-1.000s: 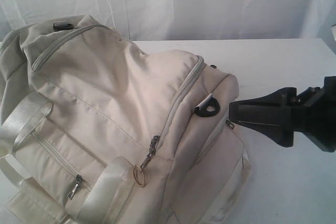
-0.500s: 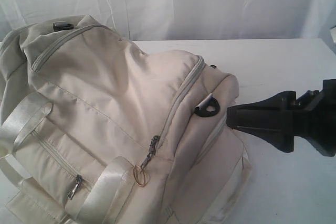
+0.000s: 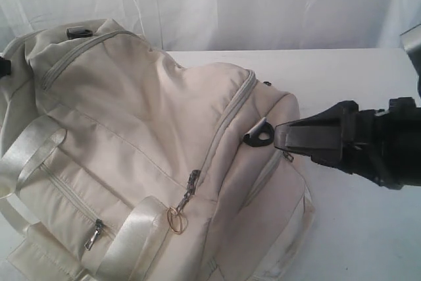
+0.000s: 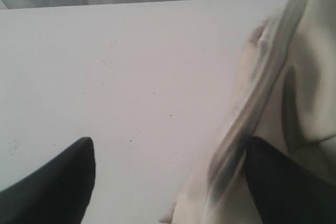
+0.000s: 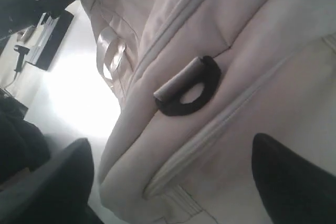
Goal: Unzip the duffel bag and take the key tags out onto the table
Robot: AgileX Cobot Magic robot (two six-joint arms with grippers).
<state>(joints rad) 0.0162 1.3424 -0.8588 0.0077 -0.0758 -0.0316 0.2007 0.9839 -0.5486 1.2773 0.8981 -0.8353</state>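
Both sets of jaws gape empty: left gripper (image 4: 170,182) straddling the edge of the bag (image 3: 145,129) on the table (image 3: 342,70), right gripper (image 3: 284,135) nosing its black loop (image 3: 258,136), probably to steady it; zip shut, tags unseen.

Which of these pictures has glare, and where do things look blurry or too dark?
Right wrist view: the table beside the bag is blown out to white glare. Left wrist view: the bag's strap is smeared and out of focus. Exterior view: soft, even light, the right gripper a dark shape with little detail.
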